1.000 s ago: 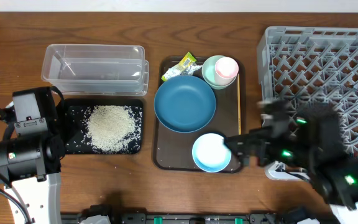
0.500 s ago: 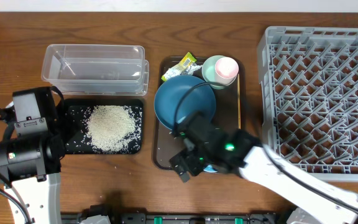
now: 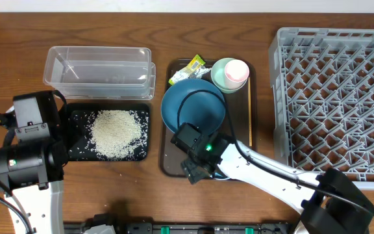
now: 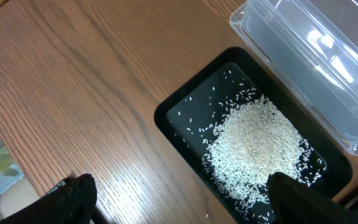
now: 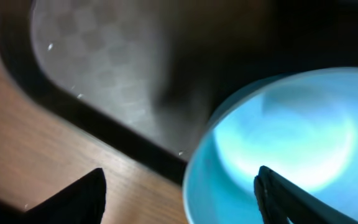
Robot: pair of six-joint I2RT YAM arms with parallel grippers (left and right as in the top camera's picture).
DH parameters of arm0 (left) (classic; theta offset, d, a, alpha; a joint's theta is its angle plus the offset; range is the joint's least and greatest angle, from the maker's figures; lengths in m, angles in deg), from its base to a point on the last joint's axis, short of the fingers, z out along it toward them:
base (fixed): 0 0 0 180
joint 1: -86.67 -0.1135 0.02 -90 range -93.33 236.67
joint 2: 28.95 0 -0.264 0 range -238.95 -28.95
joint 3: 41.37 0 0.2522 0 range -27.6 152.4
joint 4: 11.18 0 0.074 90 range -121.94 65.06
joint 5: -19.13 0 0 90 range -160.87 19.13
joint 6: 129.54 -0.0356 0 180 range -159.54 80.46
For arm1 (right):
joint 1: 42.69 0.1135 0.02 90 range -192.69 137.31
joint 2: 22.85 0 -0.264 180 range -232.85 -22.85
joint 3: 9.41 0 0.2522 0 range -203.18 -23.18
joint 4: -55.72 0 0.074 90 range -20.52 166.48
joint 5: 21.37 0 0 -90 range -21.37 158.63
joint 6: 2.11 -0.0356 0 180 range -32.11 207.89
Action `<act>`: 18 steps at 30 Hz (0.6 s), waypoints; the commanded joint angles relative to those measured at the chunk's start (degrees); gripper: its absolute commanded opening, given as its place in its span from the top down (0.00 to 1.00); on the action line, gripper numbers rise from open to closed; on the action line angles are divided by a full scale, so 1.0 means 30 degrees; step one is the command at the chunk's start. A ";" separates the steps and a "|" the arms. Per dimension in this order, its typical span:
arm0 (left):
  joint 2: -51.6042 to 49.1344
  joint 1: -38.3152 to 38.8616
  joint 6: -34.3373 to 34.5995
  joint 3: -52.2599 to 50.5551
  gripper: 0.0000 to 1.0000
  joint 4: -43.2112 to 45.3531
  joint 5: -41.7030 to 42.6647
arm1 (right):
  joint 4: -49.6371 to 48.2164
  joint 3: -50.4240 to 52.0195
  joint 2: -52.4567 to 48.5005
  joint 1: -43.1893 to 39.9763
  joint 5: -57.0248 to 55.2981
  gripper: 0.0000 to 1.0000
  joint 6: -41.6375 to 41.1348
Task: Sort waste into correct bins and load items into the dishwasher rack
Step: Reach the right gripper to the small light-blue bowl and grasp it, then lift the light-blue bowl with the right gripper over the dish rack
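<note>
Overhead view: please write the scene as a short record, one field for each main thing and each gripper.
tub: clear, just beyond the black tray
rice: heaped in the black tray
brown tray: holds plate, wrapper, green bowl with pink cup inside, blue bowl
rack: at the right, no dishes seen in it
left gripper: open, pointed toward the rice
right gripper: open, fingers either side of the blue bowl's rim

Clear glossy plastic tub [image 3: 99, 68], matt grey plastic rack [image 3: 279, 84] and smooth black tray [image 4: 179, 121] stood on the grained wooden bench [image 3: 18, 39].
</note>
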 commanded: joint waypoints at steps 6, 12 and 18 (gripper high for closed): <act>-0.0007 -0.0095 -0.0036 0.0029 0.10 -0.0073 -0.0117 | -0.0699 -0.0240 -0.1166 0.0634 -0.2667 0.41 -0.3300; -0.0007 -0.0087 -0.0036 0.0029 0.10 -0.0066 -0.0117 | -0.1129 -0.0240 -0.2382 0.0925 -0.2827 0.44 -0.3796; -0.0007 -0.0087 -0.0036 0.0029 0.10 -0.0073 -0.0117 | -0.1180 -0.0291 -0.2448 0.0998 -0.2776 0.54 -0.3796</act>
